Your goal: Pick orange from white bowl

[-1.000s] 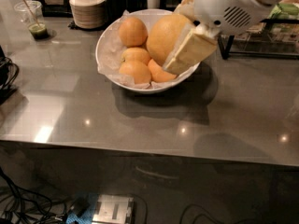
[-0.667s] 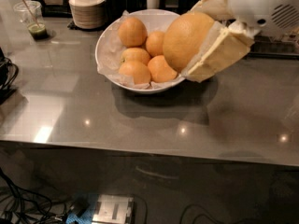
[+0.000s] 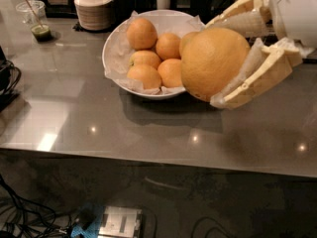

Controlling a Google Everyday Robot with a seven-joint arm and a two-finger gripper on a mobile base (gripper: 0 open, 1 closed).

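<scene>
Camera view | pincer (image 3: 214, 62) clasps orange (image 3: 210, 53) — by white bowl (image 3: 105, 58) | smaller fruits (image 3: 168, 46) inside

Big pale orange (image 3: 214, 66) in claw (image 3: 213, 63), beside white bowl (image 3: 105, 58).

Café counter (image 3: 99, 128), stacked dishes (image 3: 92, 11), cup (image 3: 37, 20), hand (image 3: 214, 62) at right gripping orange (image 3: 205, 51)

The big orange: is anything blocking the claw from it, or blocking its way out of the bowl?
Nothing visible does. The gripper is shut on the orange, its fingers touching the skin above and below. The fruit is held at the white bowl's right rim; the smaller oranges lie to its left, inside the bowl.
</scene>
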